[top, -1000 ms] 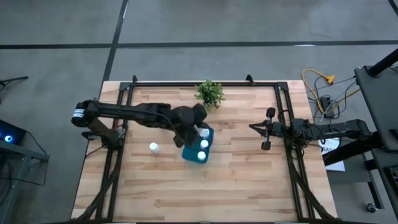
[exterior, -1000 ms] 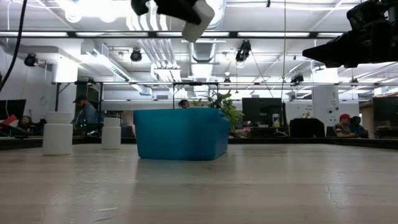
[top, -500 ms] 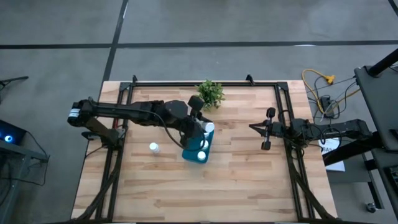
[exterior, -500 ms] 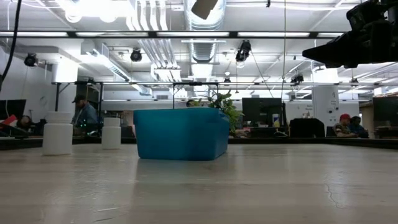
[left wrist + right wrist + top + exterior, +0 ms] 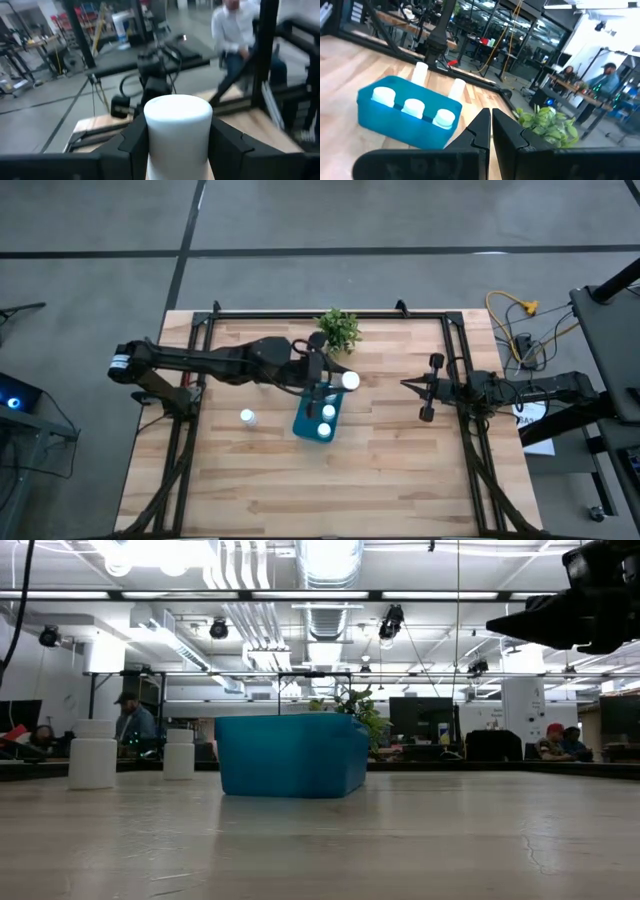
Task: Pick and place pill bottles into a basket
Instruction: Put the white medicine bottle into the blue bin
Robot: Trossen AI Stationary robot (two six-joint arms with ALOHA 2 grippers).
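1. High view: the left tool (image 5: 338, 379) was clamped on a pill bottle (image 5: 350, 380) held just past the far right corner of the basket (image 5: 305, 423). Three capped bottles (image 5: 326, 420) showed inside the basket and one loose bottle (image 5: 247, 417) stood on the worktop (image 5: 380, 470) to its left. Let go there, the held bottle would likely miss the bin or clip its rim
2. Low view: the basket (image 5: 290, 755) sat on the worktop with two bottles (image 5: 93, 753) standing to its left. The held bottle was high out of frame, so a drop could bounce it out
3. Left wrist view: the bottle (image 5: 177, 132) sat squeezed between both fingers (image 5: 135, 142), pointing outward, so it might tumble on release
4. Right wrist view: the right tool (image 5: 491, 131) waited closed and empty at the worktop's right side. From there three bottles (image 5: 413, 107) showed in the basket (image 5: 395, 122), leaving about half of it empty, near the plant (image 5: 547, 122)
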